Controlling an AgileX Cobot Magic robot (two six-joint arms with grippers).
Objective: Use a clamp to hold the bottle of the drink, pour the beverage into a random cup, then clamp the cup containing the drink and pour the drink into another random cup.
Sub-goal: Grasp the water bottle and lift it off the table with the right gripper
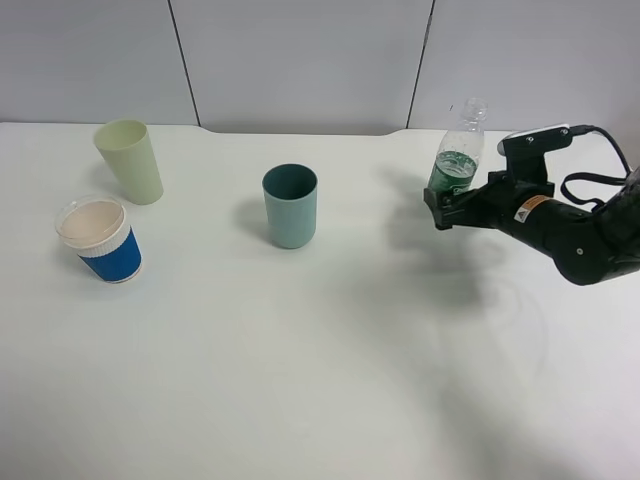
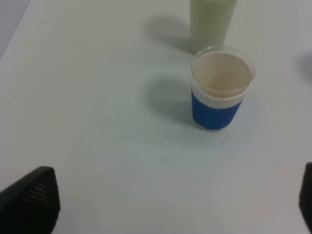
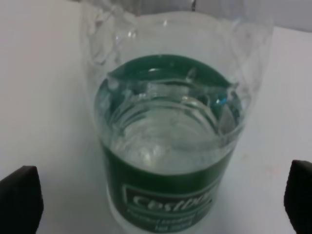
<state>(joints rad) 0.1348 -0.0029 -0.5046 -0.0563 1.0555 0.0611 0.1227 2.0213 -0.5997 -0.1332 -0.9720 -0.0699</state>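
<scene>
The clear bottle (image 1: 458, 160) with a green label stands upright at the right of the table, with the clear beverage (image 3: 165, 131) in its lower part. My right gripper (image 1: 445, 207) is open at label height, and the bottle (image 3: 168, 112) stands just ahead of its spread fingertips (image 3: 19, 200) without touching them. The teal cup (image 1: 290, 205) stands in the middle, well left of the bottle. Far left at the back is the pale green cup (image 1: 130, 160). My left gripper (image 2: 168, 209) is open over bare table, short of the pale green cup (image 2: 212, 22); the exterior high view does not show it.
A white cup with a blue sleeve (image 1: 100, 240) stands in front of the pale green cup, and in the left wrist view this blue-sleeved cup (image 2: 220, 90) is the nearer one. The white table (image 1: 320, 380) meets a grey wall at the back.
</scene>
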